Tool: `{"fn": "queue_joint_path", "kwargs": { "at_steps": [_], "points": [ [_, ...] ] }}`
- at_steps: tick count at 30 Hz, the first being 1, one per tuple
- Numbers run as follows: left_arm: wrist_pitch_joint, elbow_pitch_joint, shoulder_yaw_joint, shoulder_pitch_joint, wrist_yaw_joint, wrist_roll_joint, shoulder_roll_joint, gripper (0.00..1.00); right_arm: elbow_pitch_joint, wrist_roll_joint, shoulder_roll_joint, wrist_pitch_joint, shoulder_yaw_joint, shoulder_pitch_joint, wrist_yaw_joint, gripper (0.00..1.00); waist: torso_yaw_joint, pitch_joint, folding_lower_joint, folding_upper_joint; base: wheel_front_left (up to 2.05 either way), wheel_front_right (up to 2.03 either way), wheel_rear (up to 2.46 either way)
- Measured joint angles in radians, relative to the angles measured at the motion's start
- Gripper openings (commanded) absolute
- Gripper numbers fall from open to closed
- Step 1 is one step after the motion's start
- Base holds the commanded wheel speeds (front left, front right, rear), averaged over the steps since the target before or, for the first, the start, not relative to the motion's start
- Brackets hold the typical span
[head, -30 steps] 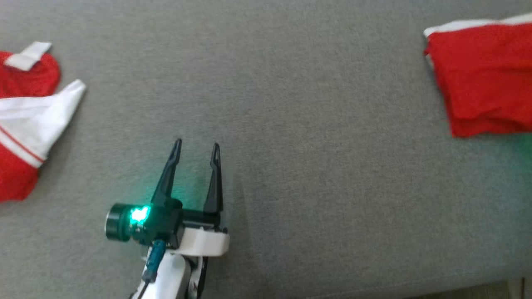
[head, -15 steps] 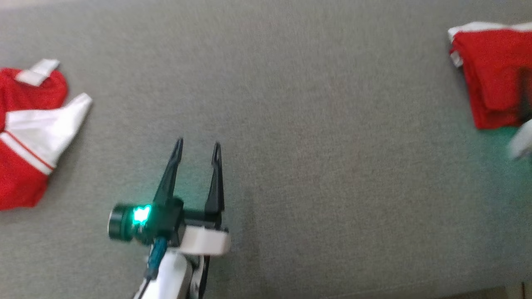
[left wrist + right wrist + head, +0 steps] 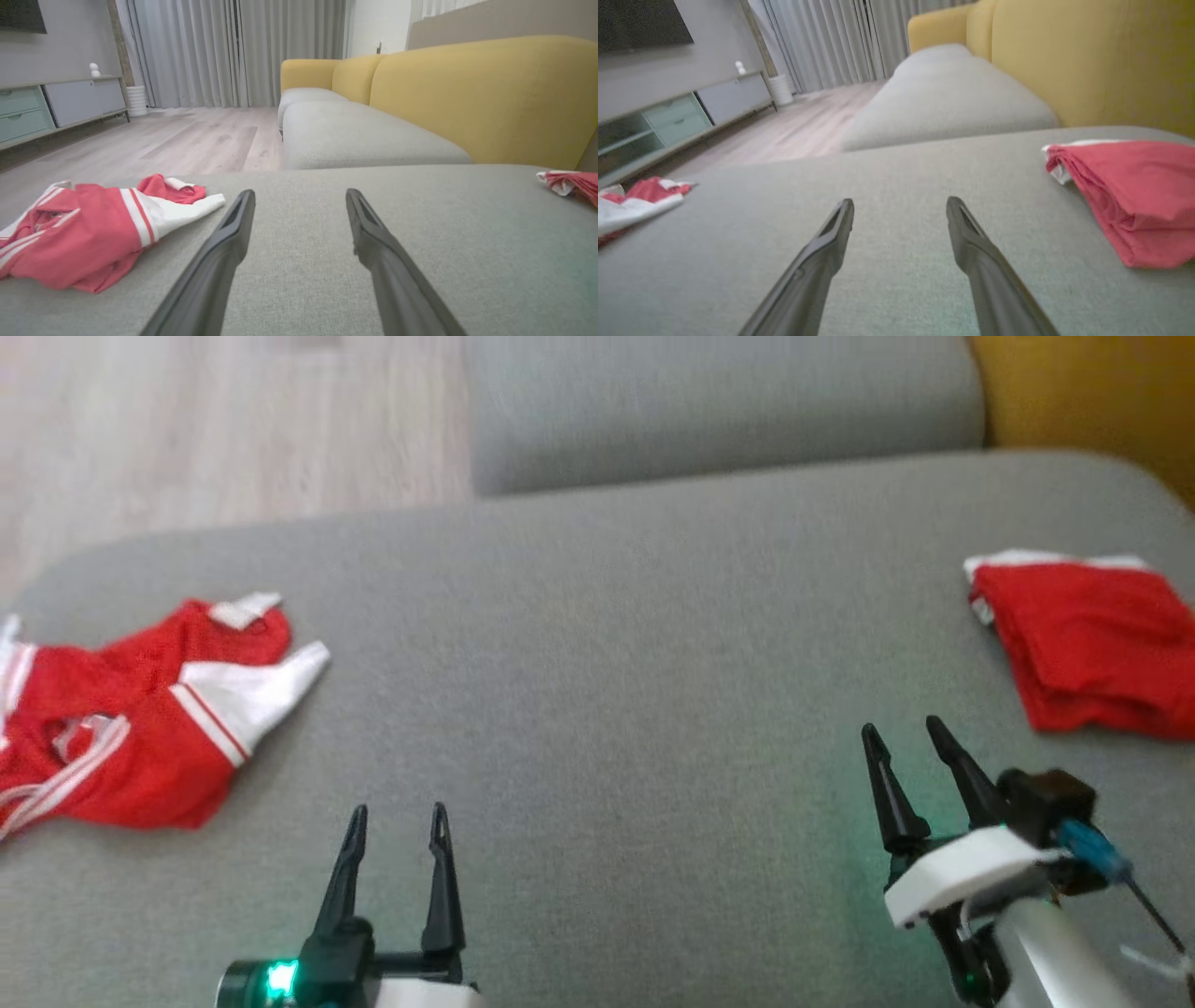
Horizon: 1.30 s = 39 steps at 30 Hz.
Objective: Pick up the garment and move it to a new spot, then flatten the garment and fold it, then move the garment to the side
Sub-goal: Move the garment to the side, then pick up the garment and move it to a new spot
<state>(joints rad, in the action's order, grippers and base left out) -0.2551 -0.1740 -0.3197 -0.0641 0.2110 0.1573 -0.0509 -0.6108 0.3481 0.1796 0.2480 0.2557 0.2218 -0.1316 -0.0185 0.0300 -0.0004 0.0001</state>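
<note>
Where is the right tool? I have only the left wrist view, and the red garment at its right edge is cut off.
Observer: The right tool is open and empty over bare cushion, short of the folded garment and not touching it.
Operator: Is that garment folded properly?
Observer: The right wrist view shows a flat red stack of layers with a white edge at its far corner.
Operator: How does my left tool sit against the right one?
Observer: In the head view, the left tool is at the lower left and the right tool at the lower right, with wide bare cushion between them.
</note>
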Motion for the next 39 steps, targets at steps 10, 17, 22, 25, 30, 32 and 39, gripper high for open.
{"fn": "queue_joint_path", "kwargs": {
  "at_steps": [10,17,22,25,30,32,39],
  "points": [
    [0.0,0.118,0.041,-0.102,-0.008,-0.034,-0.001,1.0,0.374,-0.062,-0.078,0.003,-0.135,-0.315,0.0,1.0,0.035,-0.114,0.0003,0.0,0.0,0.0,0.0],
    [0.0,0.124,0.08,-0.212,-0.014,-0.036,-0.003,1.0,0.393,-0.056,-0.087,0.003,-0.159,-0.406,0.0,1.0,0.03,-0.154,0.0004,0.0,0.0,0.0,0.0],
    [0.0,0.115,0.105,-0.215,-0.036,-0.045,-0.003,1.0,0.395,-0.056,-0.087,0.003,-0.156,-0.406,0.0,1.0,0.028,-0.167,0.0004,0.0,0.0,0.0,0.0],
    [0.0,0.113,0.115,-0.214,-0.036,-0.046,-0.003,1.0,0.397,-0.058,-0.087,0.003,-0.156,-0.406,0.0,1.0,0.029,-0.168,0.0004,0.0,0.0,0.0,0.0],
    [0.0,0.111,0.117,-0.214,-0.037,-0.046,-0.003,1.0,0.403,-0.058,-0.087,0.003,-0.157,-0.406,0.0,1.0,0.033,-0.165,0.0005,0.0,0.0,0.0,0.0],
    [0.0,0.106,0.117,-0.214,-0.037,-0.046,-0.003,1.0,0.404,-0.058,-0.087,0.003,-0.16,-0.407,0.0,1.0,0.039,-0.165,0.0005,0.0,0.0,0.0,0.0],
    [0.0,0.096,0.119,-0.207,-0.046,-0.058,-0.003,1.0,0.404,-0.059,-0.087,0.003,-0.163,-0.414,0.0,1.0,0.102,-0.157,0.0005,0.0,0.0,0.0,0.0]
  ]
}}
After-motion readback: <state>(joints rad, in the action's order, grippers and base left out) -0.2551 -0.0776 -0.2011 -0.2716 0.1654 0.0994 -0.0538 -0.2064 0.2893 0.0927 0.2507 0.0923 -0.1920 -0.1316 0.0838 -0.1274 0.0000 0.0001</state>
